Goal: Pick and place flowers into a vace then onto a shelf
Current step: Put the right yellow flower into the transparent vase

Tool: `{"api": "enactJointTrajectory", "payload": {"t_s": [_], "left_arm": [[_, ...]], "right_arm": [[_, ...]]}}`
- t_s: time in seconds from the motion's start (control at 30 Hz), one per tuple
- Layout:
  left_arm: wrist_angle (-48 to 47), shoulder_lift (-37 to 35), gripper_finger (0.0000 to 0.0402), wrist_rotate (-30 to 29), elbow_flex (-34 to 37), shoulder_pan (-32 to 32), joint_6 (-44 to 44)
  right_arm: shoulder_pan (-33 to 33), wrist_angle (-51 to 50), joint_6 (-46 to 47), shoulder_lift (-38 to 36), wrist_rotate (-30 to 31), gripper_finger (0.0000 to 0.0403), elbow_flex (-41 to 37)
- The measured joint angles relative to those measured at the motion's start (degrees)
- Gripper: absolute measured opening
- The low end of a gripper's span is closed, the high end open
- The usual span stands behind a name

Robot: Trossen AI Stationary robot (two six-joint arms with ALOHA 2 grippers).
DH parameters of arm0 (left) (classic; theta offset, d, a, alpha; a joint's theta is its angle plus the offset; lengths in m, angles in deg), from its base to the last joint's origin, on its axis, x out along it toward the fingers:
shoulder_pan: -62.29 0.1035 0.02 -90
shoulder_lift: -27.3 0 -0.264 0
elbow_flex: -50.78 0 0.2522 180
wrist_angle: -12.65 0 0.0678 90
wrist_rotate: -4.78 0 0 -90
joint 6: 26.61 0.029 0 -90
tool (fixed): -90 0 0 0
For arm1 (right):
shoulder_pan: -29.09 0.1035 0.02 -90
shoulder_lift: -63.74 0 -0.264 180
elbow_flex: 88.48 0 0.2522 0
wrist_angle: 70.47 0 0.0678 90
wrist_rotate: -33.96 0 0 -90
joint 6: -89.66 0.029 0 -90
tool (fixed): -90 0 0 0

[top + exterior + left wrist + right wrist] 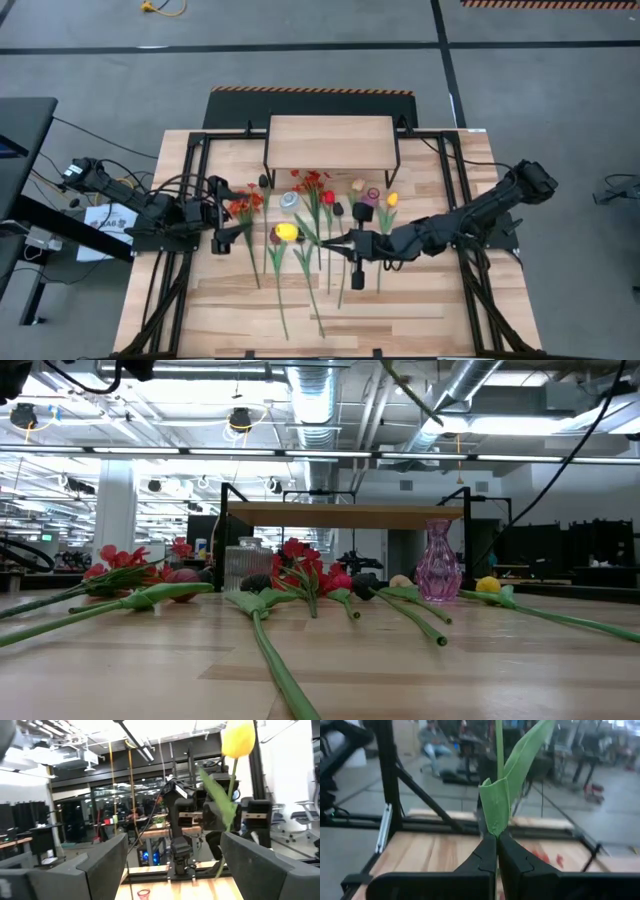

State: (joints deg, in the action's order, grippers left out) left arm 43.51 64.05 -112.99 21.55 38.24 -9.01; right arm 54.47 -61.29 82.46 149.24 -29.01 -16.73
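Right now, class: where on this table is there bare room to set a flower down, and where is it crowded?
Free: the table's near strip, right of the long stems, and the shelf top. Crowded: the middle band before the shelf, where the flowers and pink vase lie between the open left gripper and the right gripper, shut on a yellow tulip.

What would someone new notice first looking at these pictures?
Likely the yellow tulip, held up off the table by the right gripper, shut on its green stem. Next, the other flowers strewn across the table's middle, and the pink glass vase standing in front of the shelf.
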Motion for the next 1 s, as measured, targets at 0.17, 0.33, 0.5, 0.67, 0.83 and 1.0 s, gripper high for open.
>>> {"api": "enactJointTrajectory", "payload": {"t_s": [0.17, 0.33, 0.5, 0.67, 0.83, 1.0], "left_arm": [[0.12, -0.02, 0.0309, -1.68, 0.00, 0.00, 0.00], [0.01, 0.00, 0.0309, -1.70, 0.00, 0.00, 0.00], [-0.06, 0.02, 0.0309, 0.59, 0.00, 0.00, 0.14], [0.79, 2.12, 0.0309, 7.37, 0.00, 0.96, -0.40], [10.10, 9.66, 0.0309, 7.04, 0.00, 3.63, -2.32], [16.86, 21.18, 0.0309, 6.03, -3.43, 7.90, -6.73]], "right_arm": [[-1.62, 10.74, -2.66, 0.02, -1.80, 0.0000, -6.43], [-2.58, 21.41, -5.48, 0.02, -1.90, 0.0000, -12.84], [-2.70, 32.95, -10.11, -0.07, -2.43, 0.0000, -17.34], [-2.65, 40.59, -12.96, -0.13, -8.71, 0.0000, -19.89], [-2.64, 39.84, -14.25, -0.13, -11.25, 0.0000, -19.95], [-2.14, 37.25, -13.25, -0.15, -12.39, 0.0000, -19.99]]}}
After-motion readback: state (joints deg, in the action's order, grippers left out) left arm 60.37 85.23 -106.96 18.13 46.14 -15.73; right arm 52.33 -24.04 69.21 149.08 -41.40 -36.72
